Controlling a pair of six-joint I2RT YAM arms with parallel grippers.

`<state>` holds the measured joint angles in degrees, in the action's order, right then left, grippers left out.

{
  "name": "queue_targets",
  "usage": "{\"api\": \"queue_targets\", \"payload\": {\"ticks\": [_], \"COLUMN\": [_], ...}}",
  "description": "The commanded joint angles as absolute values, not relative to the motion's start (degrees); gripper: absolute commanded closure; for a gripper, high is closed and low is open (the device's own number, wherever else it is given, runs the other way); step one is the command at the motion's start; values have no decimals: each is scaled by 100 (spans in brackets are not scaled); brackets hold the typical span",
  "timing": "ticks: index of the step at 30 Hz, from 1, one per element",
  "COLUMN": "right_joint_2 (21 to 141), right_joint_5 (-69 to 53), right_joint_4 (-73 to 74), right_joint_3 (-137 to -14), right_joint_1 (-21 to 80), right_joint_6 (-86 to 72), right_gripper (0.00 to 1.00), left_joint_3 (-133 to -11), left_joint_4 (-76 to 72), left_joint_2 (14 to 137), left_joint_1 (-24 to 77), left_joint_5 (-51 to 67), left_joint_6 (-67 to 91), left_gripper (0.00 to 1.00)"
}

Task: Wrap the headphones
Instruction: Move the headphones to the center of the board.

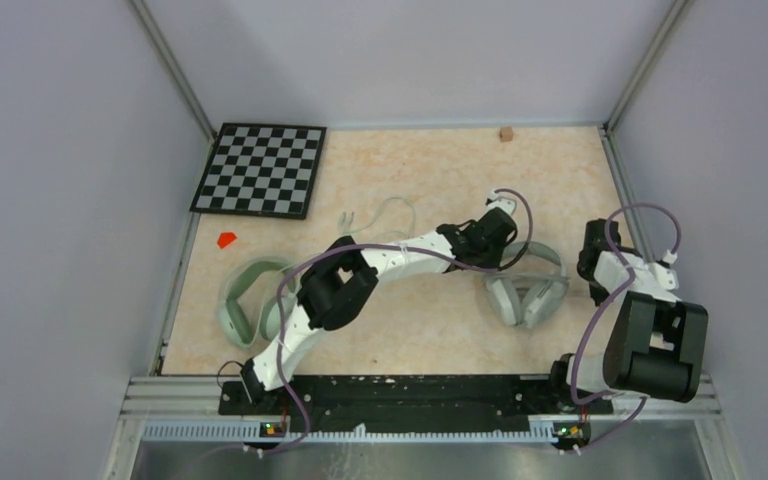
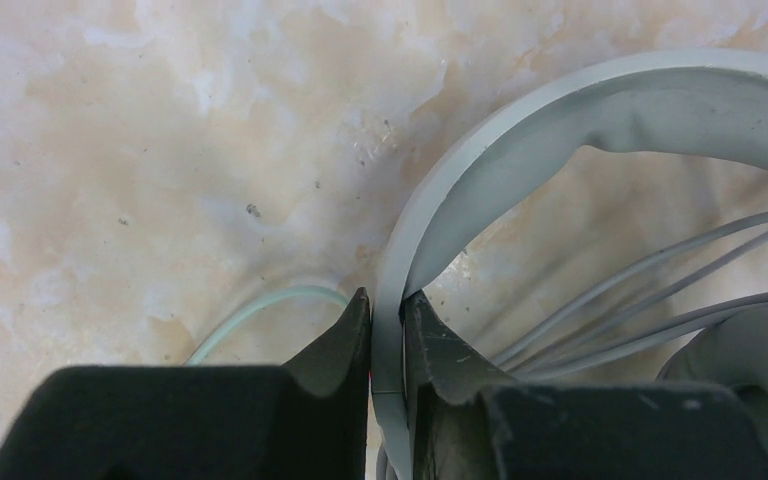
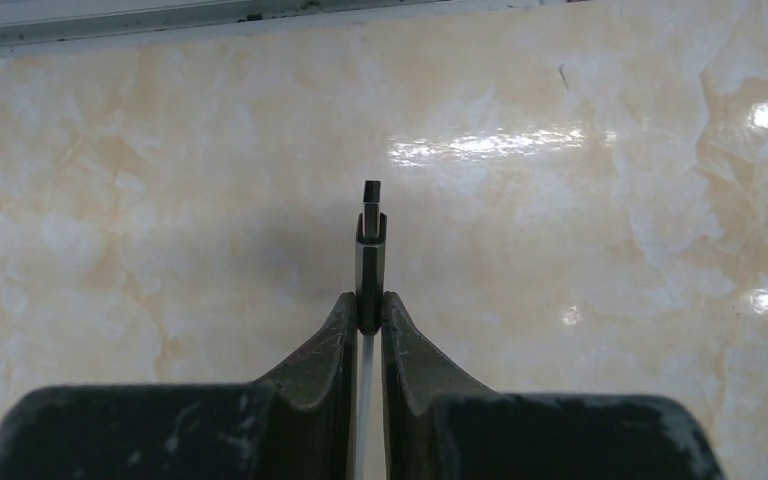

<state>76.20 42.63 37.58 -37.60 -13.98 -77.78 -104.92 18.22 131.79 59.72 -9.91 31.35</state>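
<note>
The white headphones point(image 1: 527, 292) lie right of centre, cups toward the arms. My left gripper point(image 1: 508, 255) reaches across from the left and is shut on their light-grey headband point(image 2: 580, 100), which is pinched between the fingertips of the left gripper point(image 2: 385, 302). Several grey cable strands point(image 2: 660, 285) run inside the band's arc. My right gripper point(image 3: 369, 298), which is by the right wall point(image 1: 594, 262), is shut on the dark cable plug point(image 3: 370, 245), which sticks out past the tips. The mint-green headphones point(image 1: 250, 305) lie at the left, and their pale-green cable point(image 2: 260, 312) trails toward the middle.
A checkerboard point(image 1: 260, 170) lies at the back left with a small red piece point(image 1: 226, 240) below it. A small brown cube point(image 1: 506, 133) sits at the back edge. Grey walls enclose the table on three sides, and a metal rail point(image 3: 160, 22) edges it.
</note>
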Motion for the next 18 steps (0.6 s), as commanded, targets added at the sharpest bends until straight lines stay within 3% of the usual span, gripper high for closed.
{"api": "queue_targets", "payload": {"ticks": [1,8,15,18], "right_joint_2": [7672,7634,8650,9092], "right_joint_5": [4312,3957,4061,3878], "right_joint_4": [2962,2303,2608,2888], "right_joint_3": [-3991,-3728,-4389,-4861], "right_joint_1": [-1471,-1470,-1480,-1494], "right_joint_6": [-7066,-6694,-6576,-6292], "right_gripper": [100,100,100,81], "left_joint_3": [-10670,-10608,-10315,-10270], "left_joint_4": [1383,1087,751,897], "left_joint_2": [13268,12982,12552,12314], "left_joint_1": [5999,6021,6021,6012], "left_joint_5": [-985,-673,-368,-554], "left_joint_6": [2875,2708,2515,2346], "left_gripper": [79,60,45,39]}}
